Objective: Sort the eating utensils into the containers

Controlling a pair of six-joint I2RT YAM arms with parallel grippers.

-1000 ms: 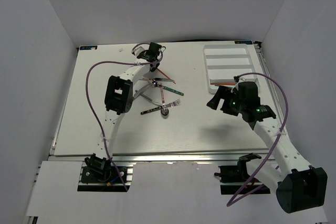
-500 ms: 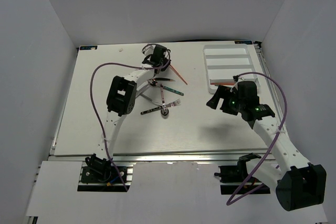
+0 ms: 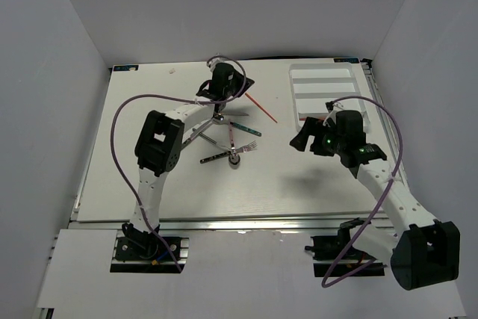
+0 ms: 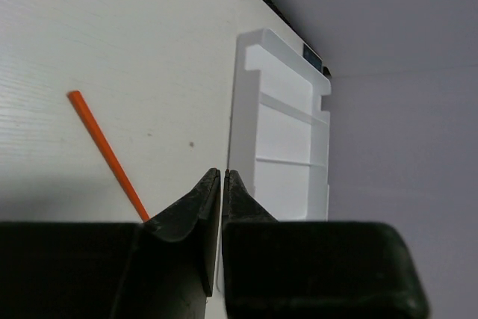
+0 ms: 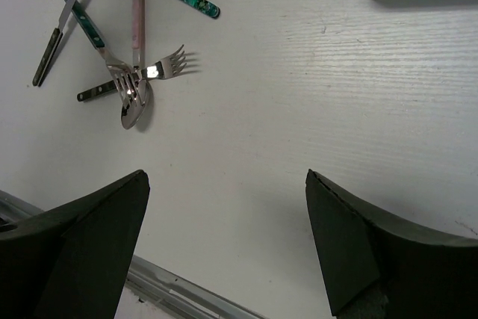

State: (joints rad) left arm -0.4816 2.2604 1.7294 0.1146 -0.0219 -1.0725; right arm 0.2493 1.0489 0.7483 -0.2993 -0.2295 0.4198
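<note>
While the left gripper [image 4: 222, 177] was swung right along the far edge, jaws pressed together, the orange stick [image 4: 104, 151] was carried with it, apparently pinched at one end. It is now held between the utensil pile [image 5: 131, 80] and the white tray [image 4: 240, 110]. Delivery is judged begun. Bare table lies ahead. The right gripper [image 5: 225, 177], jaws spread and empty, is stationed just near of the tray.

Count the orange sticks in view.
2: the orange stick, gripped at one end by the left gripper, left of the tray, and another in the tray's near compartment. More may be hidden in the tray behind the right arm.
</note>
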